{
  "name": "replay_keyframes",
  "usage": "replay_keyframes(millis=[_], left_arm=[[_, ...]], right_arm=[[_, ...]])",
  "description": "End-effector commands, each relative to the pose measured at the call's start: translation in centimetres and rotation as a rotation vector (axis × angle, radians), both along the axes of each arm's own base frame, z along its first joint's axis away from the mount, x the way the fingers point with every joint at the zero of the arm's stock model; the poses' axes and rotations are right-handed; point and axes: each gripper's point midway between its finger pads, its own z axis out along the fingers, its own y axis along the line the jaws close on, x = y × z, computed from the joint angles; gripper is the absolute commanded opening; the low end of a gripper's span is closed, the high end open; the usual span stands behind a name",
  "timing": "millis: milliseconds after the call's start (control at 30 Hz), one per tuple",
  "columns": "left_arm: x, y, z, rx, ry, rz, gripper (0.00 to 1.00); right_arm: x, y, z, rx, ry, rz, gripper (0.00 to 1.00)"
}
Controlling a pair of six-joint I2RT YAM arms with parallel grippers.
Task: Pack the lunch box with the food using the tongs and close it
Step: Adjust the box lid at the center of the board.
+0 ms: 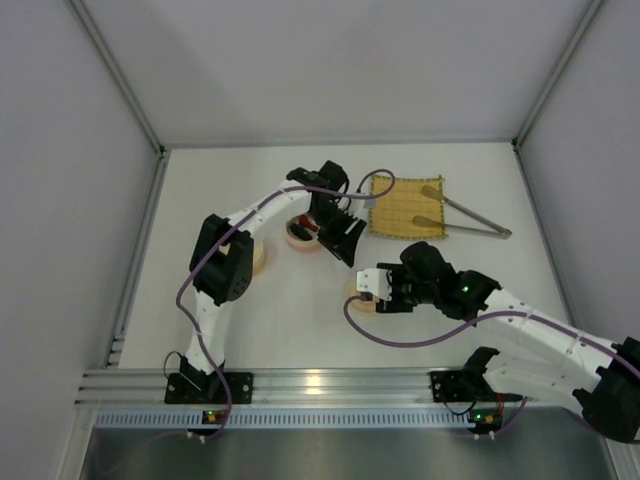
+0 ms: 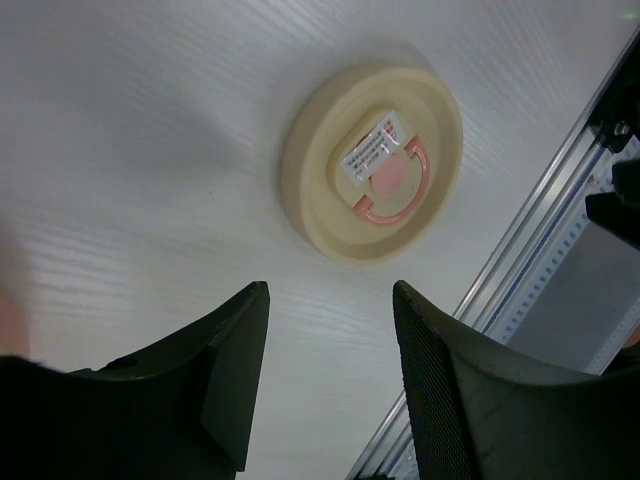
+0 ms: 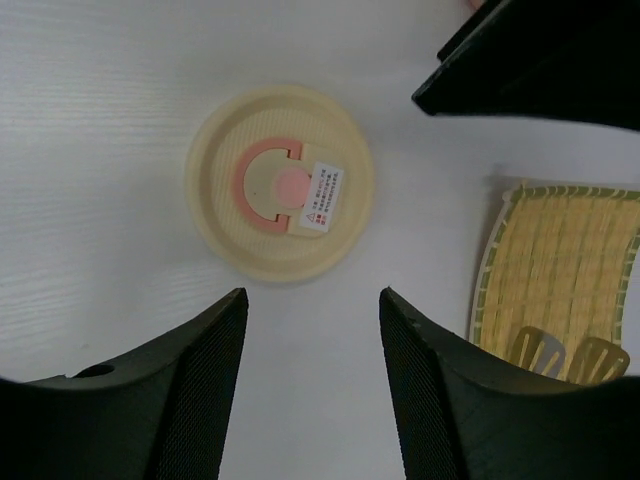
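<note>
The food is packed: left claw (image 2: 330,300) and right claw (image 3: 312,300) are both hanging apart, empty, facing a lid (image 3: 280,182). The tongs (image 1: 470,212) are lying on the mat (image 1: 400,205), the lid likely needing grasping next.

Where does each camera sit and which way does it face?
Top external: high behind the arm bases, looking down on the white table; both arms show.
Left wrist: faces down at a round cream lid with a pink ring; own black fingers show.
Right wrist: likewise, the same lid; shares the yellow woven mat with top external.
</note>
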Motion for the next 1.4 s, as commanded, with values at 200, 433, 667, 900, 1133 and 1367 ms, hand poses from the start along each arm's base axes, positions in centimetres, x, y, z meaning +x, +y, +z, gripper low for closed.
replay_keyframes(millis=[200,433,667,900,1133,1367], left_arm=[[2.3,-4.6,-3.9,-0.002,-0.025,-0.022,0.57],[1.9,-5.5,-6.1,0.017,-0.025,-0.040,0.56],[1.2,-5.2,-8.2,0.040,0.012,-0.037,0.48],[0.5,-5.2,-9.4,0.034,0.054,-0.033,0.34],[-0.4,-5.2,-10.2,0.051,0.065,-0.058,0.24],[-1.1,-4.5,-10.8,0.073,0.056,-0.078,0.20]], right_arm=[[-0.1,2.8,-0.3,-0.038,-0.073,0.123,0.58],[1.0,4.3,-2.3,-0.072,-0.110,0.140,0.62],[-0.1,5.6,-4.7,-0.091,-0.060,0.143,0.63],[-0.5,6.0,-5.7,-0.066,-0.020,0.084,0.67],[0.4,6.2,-5.5,-0.075,-0.048,0.050,0.67],[1.0,6.0,-5.1,-0.087,-0.053,0.041,0.65]])
